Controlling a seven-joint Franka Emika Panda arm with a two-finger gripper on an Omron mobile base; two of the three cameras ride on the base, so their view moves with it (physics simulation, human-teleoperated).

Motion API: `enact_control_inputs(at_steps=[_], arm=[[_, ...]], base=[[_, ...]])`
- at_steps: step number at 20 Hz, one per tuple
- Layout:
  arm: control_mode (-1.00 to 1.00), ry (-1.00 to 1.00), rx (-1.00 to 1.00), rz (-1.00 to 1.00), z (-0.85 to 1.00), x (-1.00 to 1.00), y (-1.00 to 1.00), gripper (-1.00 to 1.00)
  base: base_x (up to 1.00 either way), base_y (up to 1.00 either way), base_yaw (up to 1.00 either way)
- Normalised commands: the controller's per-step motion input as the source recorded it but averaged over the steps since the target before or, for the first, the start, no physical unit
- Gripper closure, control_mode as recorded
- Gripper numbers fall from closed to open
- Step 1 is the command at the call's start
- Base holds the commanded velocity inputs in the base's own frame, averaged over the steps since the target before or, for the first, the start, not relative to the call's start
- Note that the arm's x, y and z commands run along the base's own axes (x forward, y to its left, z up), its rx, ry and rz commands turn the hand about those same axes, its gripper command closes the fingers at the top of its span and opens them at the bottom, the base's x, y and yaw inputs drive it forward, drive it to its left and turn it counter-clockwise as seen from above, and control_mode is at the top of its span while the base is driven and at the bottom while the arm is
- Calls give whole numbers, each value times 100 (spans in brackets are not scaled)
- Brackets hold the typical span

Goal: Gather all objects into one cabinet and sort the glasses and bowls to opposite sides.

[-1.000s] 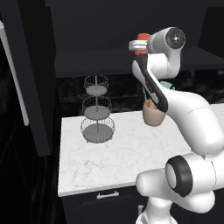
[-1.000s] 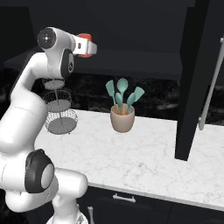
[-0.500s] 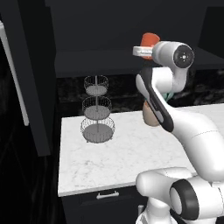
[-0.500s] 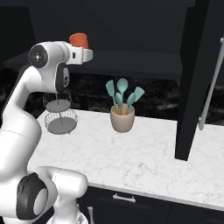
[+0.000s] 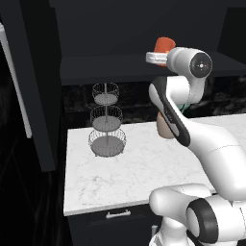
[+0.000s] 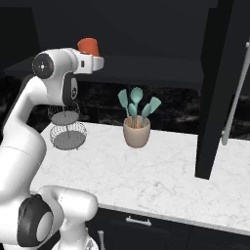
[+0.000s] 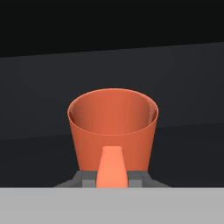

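The orange cup [image 7: 113, 127] is held upright, clamped by closed fingers [image 7: 112, 168], raised level with the cabinet shelf [image 6: 161, 68]; the dark shelf lies directly ahead of it.

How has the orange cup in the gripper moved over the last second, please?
Yes. The orange cup, held by the gripper, has drawn back from the cabinet shelf, judged against the utensil pot in the right base view.

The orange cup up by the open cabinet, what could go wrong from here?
The gripper holds the orange cup only low at its base, so it might tip or slip. It is carried level with the cabinet shelf and could knock its front edge. A dropped cup might hit the utensil pot.
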Motion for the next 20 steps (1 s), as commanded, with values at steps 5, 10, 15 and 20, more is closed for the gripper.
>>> enact_control_inputs(at_steps=[5,10,15,20], arm=[[100,0,0,0,0,0,0,100],[100,0,0,0,0,0,0,100],[100,0,0,0,0,0,0,100],[100,0,0,0,0,0,0,100]], base=[[-28,-7,0],[-74,-25,0],[-92,-26,0],[-91,-22,0]])
